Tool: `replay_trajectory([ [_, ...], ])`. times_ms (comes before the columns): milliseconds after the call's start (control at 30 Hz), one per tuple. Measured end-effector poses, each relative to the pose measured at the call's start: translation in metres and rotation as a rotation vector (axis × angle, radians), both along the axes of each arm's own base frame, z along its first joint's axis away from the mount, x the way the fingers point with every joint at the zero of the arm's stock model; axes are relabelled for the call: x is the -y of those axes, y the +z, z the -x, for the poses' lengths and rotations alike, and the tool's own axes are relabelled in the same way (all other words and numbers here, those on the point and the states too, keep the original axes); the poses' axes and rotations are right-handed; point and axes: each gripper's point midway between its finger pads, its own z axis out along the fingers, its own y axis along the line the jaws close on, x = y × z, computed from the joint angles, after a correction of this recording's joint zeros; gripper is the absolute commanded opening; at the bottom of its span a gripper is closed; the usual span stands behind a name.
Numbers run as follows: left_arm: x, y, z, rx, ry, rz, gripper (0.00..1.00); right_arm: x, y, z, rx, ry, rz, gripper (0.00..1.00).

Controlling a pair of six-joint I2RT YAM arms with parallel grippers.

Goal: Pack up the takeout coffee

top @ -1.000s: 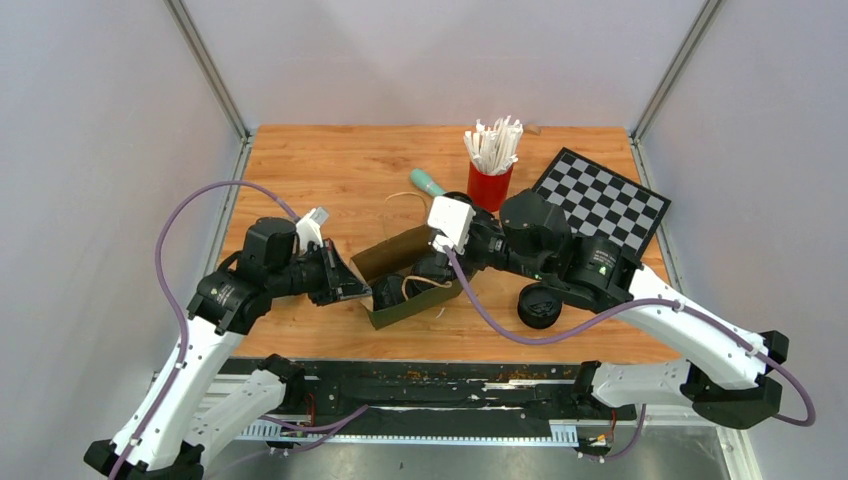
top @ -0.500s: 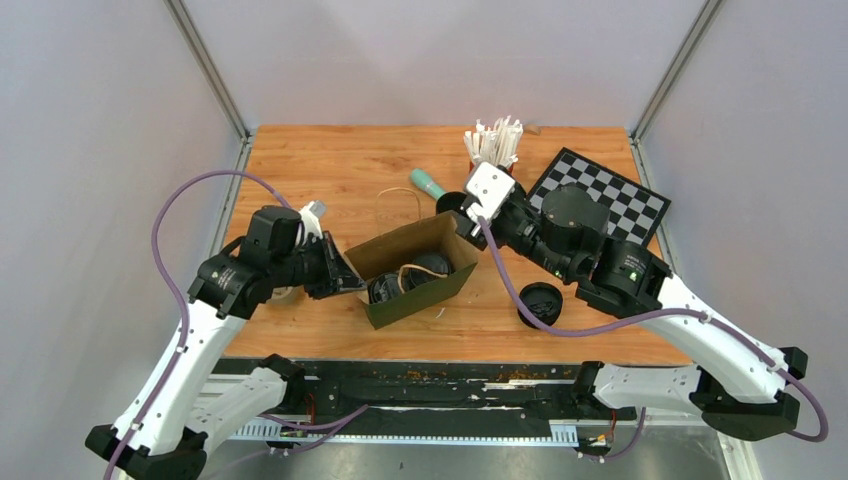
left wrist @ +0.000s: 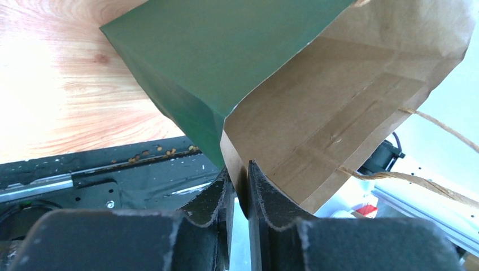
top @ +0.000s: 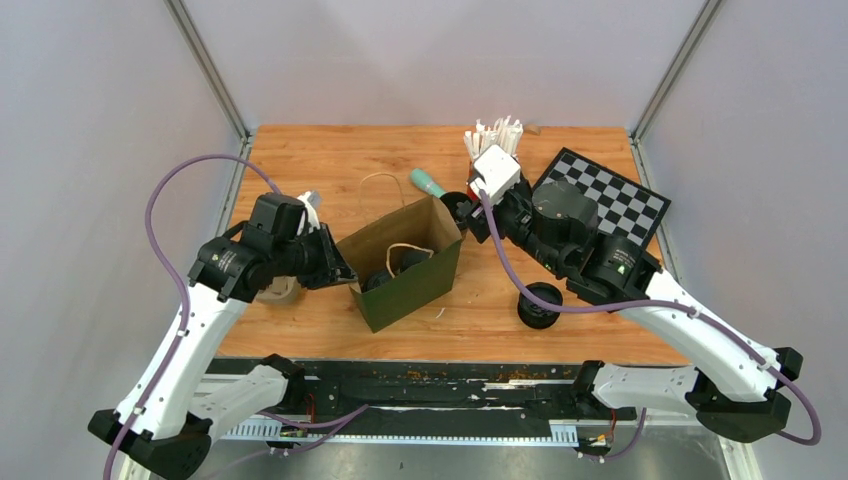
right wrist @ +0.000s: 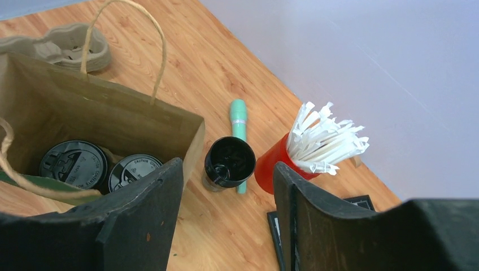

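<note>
Green paper bag [top: 412,288]: upright at the middle of the table [top: 330,170], mouth open, two lidded coffee cups [right wrist: 73,164] inside. Left gripper [left wrist: 238,186]: clamped on the bag's rim. Right gripper [right wrist: 227,172]: spread wide, holding nothing, above a lidless black cup [right wrist: 229,160] beside a red straw holder [right wrist: 275,164].

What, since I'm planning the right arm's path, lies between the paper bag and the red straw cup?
A lidless black cup, with a green tube alongside it; the right wrist view shows it best.
</note>
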Motion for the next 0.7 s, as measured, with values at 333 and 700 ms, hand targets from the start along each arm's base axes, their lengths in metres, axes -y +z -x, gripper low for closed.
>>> replay_trajectory([
  [333,-0.008,0.006,-0.004,0.013,-0.005,-0.063,0.41,0.019,-0.015,-0.015,-0.062,-0.143,-0.038,0.61],
  [700,-0.013,0.049,-0.019,0.15,-0.069,-0.12,0.59,0.069,-0.042,-0.076,-0.178,-0.419,-0.104,0.61],
])
